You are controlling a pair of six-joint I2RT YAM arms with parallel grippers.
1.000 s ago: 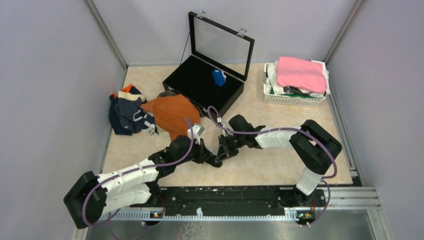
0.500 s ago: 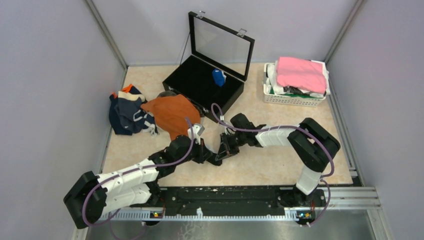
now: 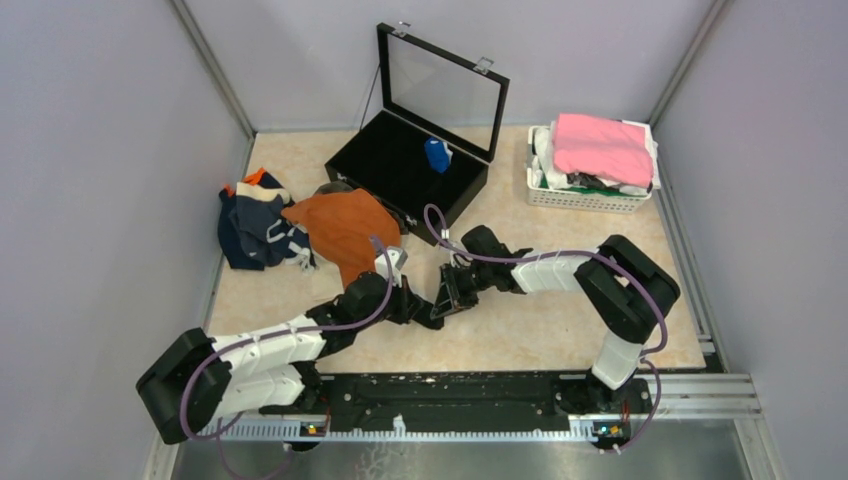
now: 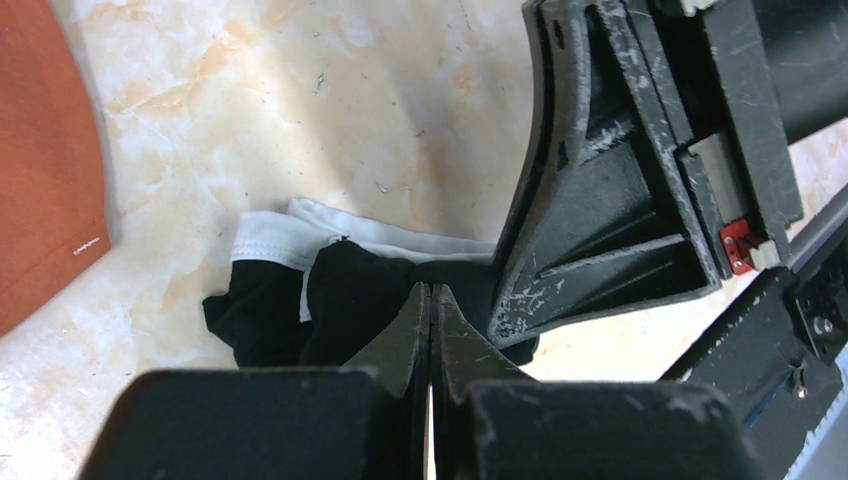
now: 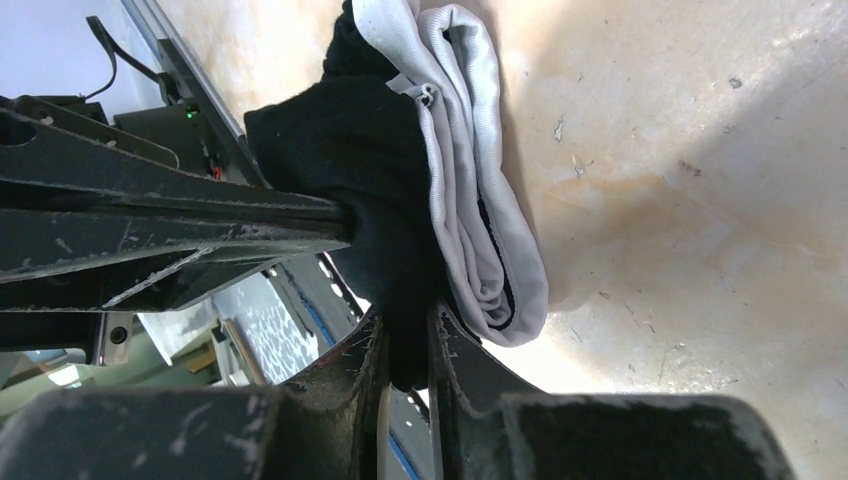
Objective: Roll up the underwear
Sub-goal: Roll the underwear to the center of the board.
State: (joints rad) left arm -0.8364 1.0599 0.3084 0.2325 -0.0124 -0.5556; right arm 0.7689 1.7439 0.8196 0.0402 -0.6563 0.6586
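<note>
A black underwear [image 4: 340,300] with a white waistband [image 4: 330,235] lies bunched and partly rolled on the table's middle. My left gripper [image 4: 432,290] is shut, its tips pressed against the black cloth from the near side. My right gripper [image 5: 405,325] holds a fold of the black underwear [image 5: 380,160] between narrowly parted jaws, next to the rolled waistband [image 5: 470,180]. In the top view both grippers, left [image 3: 430,318] and right [image 3: 447,300], meet over the garment and hide it. A rust-orange underwear [image 3: 345,228] lies spread to the left.
A heap of navy underwear [image 3: 255,225] lies at the far left. An open black case [image 3: 400,170] at the back holds a rolled blue underwear [image 3: 437,154]. A white basket [image 3: 590,195] with a pink cloth [image 3: 602,145] stands at the back right.
The right gripper stayed almost in place and its jaws eased apart a little. The left arm shifted slightly right; its gripper stayed shut.
</note>
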